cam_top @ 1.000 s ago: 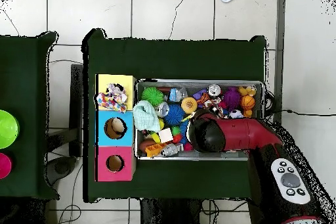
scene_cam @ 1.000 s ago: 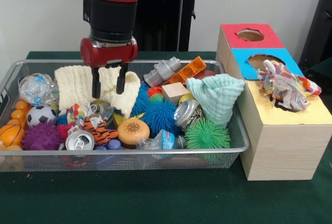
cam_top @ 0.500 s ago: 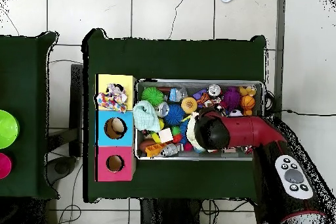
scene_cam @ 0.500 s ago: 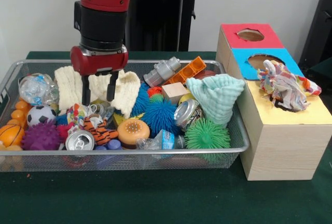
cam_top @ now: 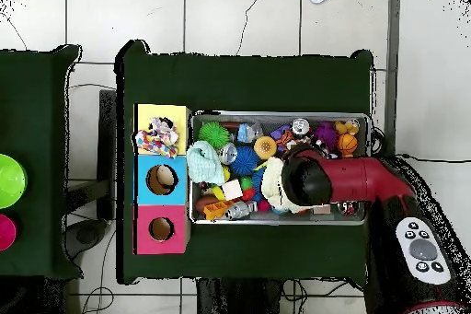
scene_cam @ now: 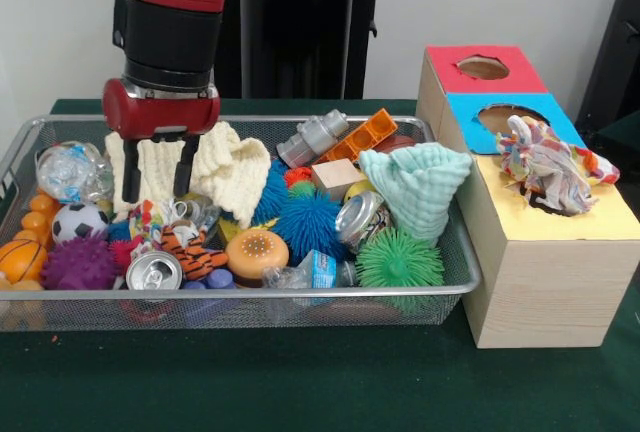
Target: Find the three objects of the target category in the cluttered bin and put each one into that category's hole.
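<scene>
In the front view the bin [scene_cam: 455, 252] sits left of the box [scene_cam: 540, 282]; a cloth [scene_cam: 552, 167] lies on the box.

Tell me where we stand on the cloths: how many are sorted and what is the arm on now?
One done, or nearly: a multicolored cloth sits bunched in the yellow hole of the sorting box, not fully through. In hand: nothing yet; the open gripper hangs over the cream knit cloth in the wire bin. Left: that cloth and the mint green cloth.

Green table [scene_cam: 300, 382] — wire bin [scene_cam: 455, 252], wooden box [scene_cam: 545, 292] (just beside).
</scene>
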Tool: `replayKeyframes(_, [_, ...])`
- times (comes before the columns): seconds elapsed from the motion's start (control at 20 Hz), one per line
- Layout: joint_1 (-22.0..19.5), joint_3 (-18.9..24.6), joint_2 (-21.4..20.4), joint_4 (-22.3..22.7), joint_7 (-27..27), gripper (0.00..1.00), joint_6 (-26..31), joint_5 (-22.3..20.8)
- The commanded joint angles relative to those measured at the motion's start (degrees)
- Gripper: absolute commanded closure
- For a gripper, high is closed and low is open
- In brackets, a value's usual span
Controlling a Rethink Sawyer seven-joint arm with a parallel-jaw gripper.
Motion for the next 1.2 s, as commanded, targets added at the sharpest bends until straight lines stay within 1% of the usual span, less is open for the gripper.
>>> replayKeyframes(0.05, [-0.13,3.07,1.86,-4.33,-5.87,0.00,5.68,-4.03])
replayKeyframes(0.3, [-0.49,2.63,5.79,-6.60,-4.64,0.00,5.21,-4.63])
replayKeyframes(0.45, [-0.07,1.86,6.66,-7.40,-3.90,0.00,4.81,-5.37])
replayKeyframes(0.95, [0.02,1.77,6.99,-7.19,-5.00,0.00,7.68,-4.73])
replayKeyframes(1.2, [-0.27,2.34,7.24,-6.67,-6.64,0.00,11.22,-3.41])
